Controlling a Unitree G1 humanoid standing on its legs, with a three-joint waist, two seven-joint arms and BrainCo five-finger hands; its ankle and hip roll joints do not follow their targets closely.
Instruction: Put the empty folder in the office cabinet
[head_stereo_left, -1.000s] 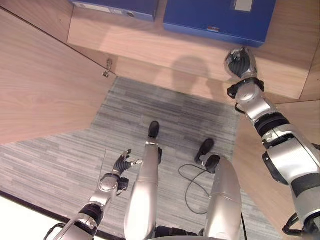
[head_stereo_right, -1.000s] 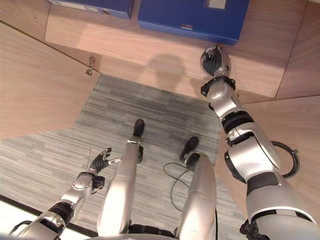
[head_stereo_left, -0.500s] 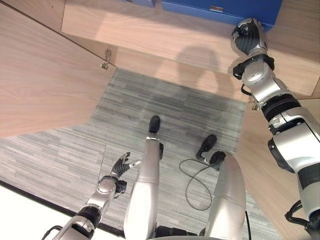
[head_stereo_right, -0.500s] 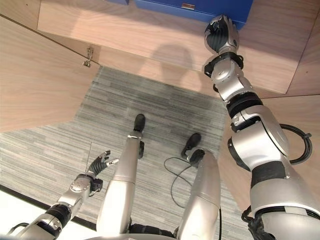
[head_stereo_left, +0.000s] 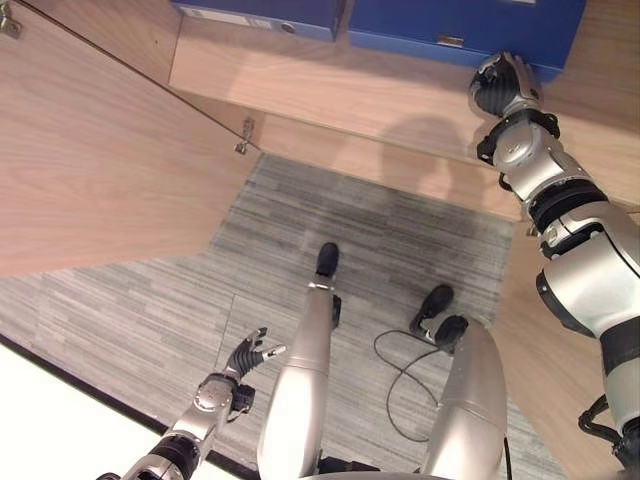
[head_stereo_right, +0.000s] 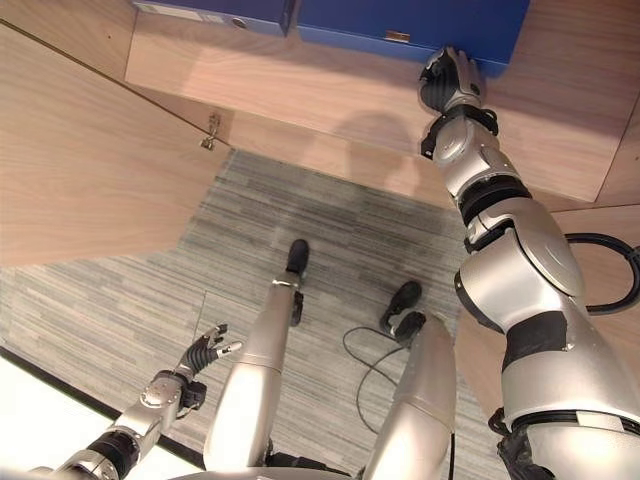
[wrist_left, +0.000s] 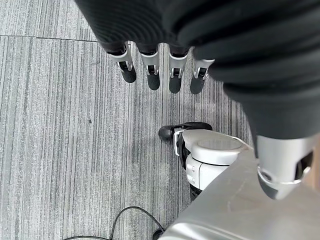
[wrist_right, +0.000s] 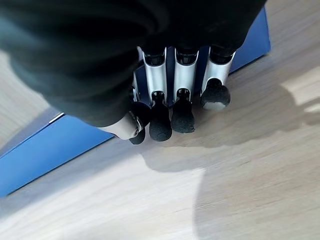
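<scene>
Right wrist view: right robot hand (wrist_right: 175, 85), fingers curled, touches flat blue folder (wrist_right: 50, 150).

Folder (head_stereo_left: 470, 25) – blue, smooth, slight sheen. Cabinet shelf (head_stereo_left: 330, 85) – light wood grain, matt. Carpet (head_stereo_left: 350, 230) – grey, ribbed, rough.

Both blue folders (head_stereo_left: 465, 25) (head_stereo_left: 262, 14) on cabinet shelf (head_stereo_left: 400, 95) cut off by top edge. Right hand (wrist_right: 175, 107) covers part of nearer folder; contact w/ it can't be told. Open door (head_stereo_left: 90, 160) cropped at the left edge.
</scene>
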